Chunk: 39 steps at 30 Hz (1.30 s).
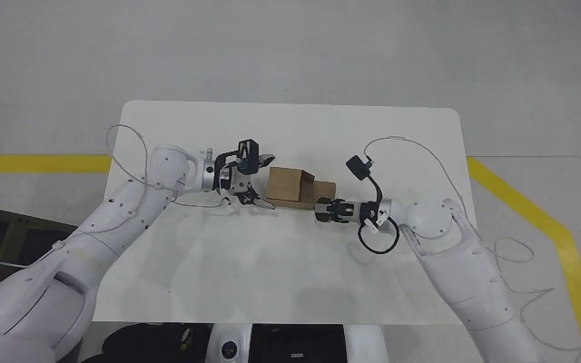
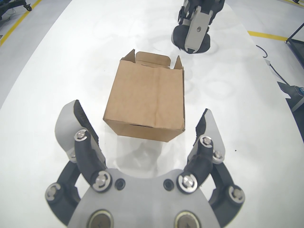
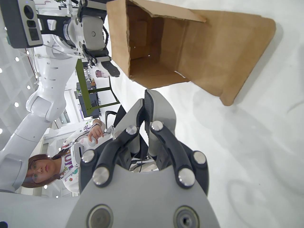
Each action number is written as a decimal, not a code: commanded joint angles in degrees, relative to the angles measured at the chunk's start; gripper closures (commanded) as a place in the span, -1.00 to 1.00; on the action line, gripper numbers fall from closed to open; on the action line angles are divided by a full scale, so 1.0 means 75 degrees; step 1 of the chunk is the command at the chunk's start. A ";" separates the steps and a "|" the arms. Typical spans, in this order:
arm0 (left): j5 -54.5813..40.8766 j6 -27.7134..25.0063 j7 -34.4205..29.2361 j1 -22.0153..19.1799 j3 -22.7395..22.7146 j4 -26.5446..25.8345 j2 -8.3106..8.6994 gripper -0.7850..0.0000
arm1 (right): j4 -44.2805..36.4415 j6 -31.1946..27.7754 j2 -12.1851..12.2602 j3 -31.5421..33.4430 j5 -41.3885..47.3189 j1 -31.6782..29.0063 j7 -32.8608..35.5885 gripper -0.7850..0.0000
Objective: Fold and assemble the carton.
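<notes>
Left end effector (image 2: 141,107) spread, right end effector (image 3: 146,96) closed

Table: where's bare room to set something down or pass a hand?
Free: the wide far strip of the table between the carton and the far edge, and the near strip between the two arms and the near edge. Crowded: the middle, where the open left end effector and the shut right end effector flank the carton closely.
</notes>
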 commanded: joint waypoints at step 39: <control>0.0685 0.0001 0.0070 0.0324 -0.0400 0.0057 -0.0319 -1.00 | 0.3272 -0.1191 -0.0950 -0.2211 0.1179 0.2524 -0.0197 1.00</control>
